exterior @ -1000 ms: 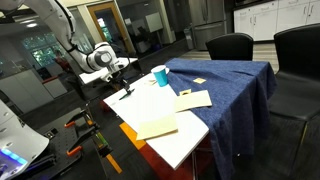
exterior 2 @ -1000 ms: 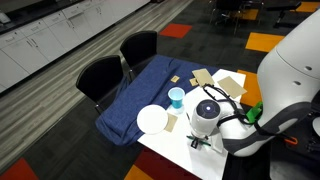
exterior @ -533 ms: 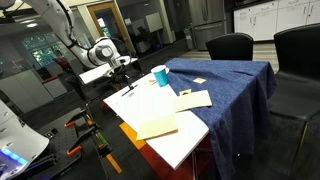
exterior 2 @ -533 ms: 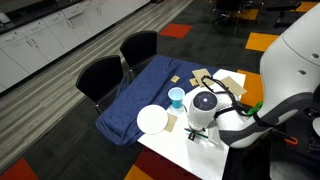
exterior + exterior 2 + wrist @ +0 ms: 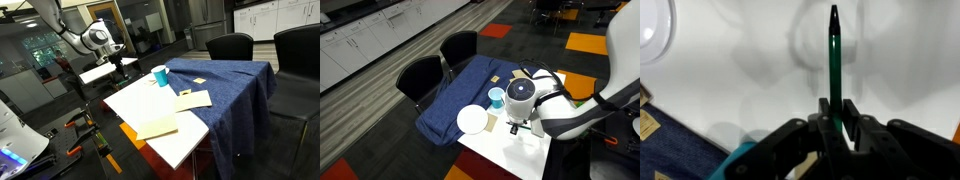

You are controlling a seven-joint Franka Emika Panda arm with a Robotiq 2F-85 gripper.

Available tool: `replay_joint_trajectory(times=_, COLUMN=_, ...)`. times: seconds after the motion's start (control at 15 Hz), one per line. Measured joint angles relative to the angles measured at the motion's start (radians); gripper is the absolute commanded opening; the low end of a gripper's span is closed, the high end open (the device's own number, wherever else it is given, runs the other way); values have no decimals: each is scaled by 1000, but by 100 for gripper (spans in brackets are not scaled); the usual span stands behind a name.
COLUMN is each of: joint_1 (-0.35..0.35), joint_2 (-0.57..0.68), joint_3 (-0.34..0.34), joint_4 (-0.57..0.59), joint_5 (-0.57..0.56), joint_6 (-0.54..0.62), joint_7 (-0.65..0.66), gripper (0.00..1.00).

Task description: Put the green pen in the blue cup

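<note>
Wrist view: the gripper [image 5: 837, 114] is clamped on the green pen [image 5: 836, 60], which juts straight out from between its fingers over the white table [image 5: 910, 70]. In an exterior view, the blue cup [image 5: 160, 75] stands upright on the table, apart from the gripper, without the pen. The grasp looks done. Carrying the pen over the cup and dropping it in remain.

The green pen [image 5: 835, 60] is thin, straight and dark green, with a darker pointed tip. It is held above the counter [image 5: 185, 148], clamped near one end between the fingers of the claw [image 5: 837, 114]. The blue cup [image 5: 160, 75] is small and teal. It stands upright on the counter, apart from the pen, in both exterior views [image 5: 496, 97].
</note>
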Motion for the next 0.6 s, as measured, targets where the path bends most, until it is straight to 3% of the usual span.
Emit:
replay_joint_trajectory(times=0.27, joint_1=-42, joint_2=-92, joint_3=55, joint_4=14, joint_5=-43, joint_6=-125, joint_7=0, gripper=5)
replay_joint_trajectory(times=0.6, joint_1=-152, joint_2=-151, joint_3=137, joint_4=84, joint_5=-54, joint_6=-243, joint_7=-31, gripper=5)
